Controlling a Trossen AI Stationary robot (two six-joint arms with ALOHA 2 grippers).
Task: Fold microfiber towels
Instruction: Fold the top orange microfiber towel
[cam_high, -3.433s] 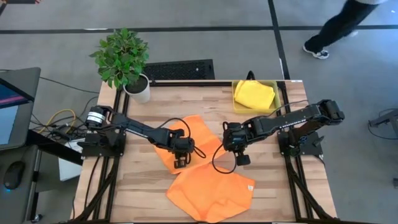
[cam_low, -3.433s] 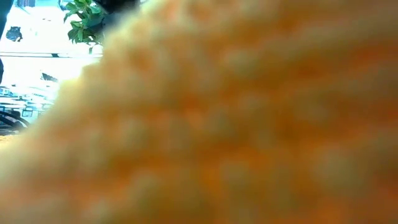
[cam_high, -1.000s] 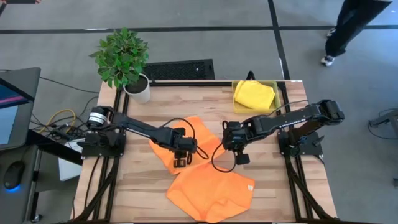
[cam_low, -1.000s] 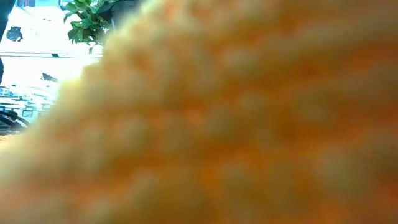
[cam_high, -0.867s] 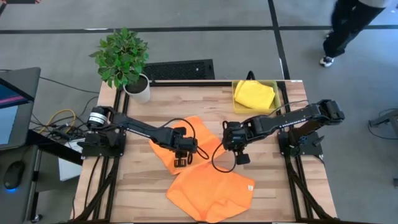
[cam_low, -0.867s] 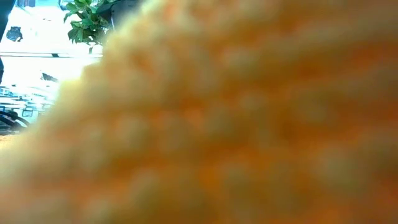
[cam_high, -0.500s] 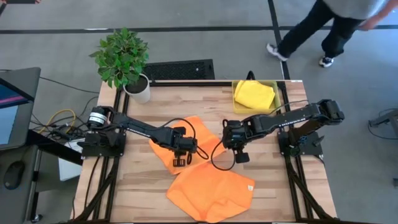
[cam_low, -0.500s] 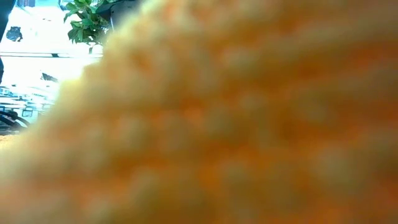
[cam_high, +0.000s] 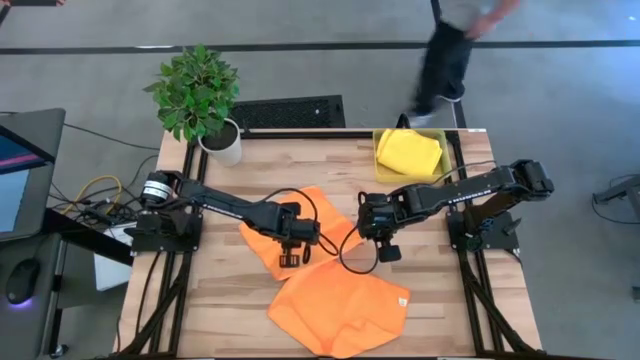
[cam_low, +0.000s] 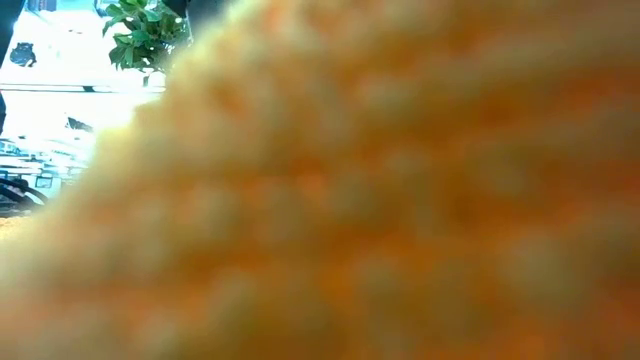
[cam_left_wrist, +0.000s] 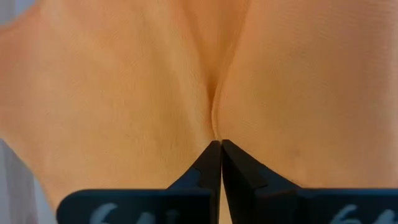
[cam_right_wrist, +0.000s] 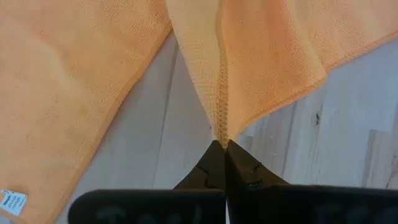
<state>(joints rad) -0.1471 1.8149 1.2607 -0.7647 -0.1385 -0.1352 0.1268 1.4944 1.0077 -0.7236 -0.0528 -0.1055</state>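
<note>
— Closed now: the left pincer, which stood apart a second ago, has clamped a pinch out of the middle of the thin orange microfiber towel at the wooden table's centre.

— And the right pincer?

— Clamped on that same towel's stitched hem. A second orange microfiber towel lies near the front edge, a folded yellow one in the translucent yellow plastic bin at the back right corner.

— Risk?

— Probably the mid-cloth pinch: lifting could bunch the fold unevenly, or drag the lower towel along.
</note>
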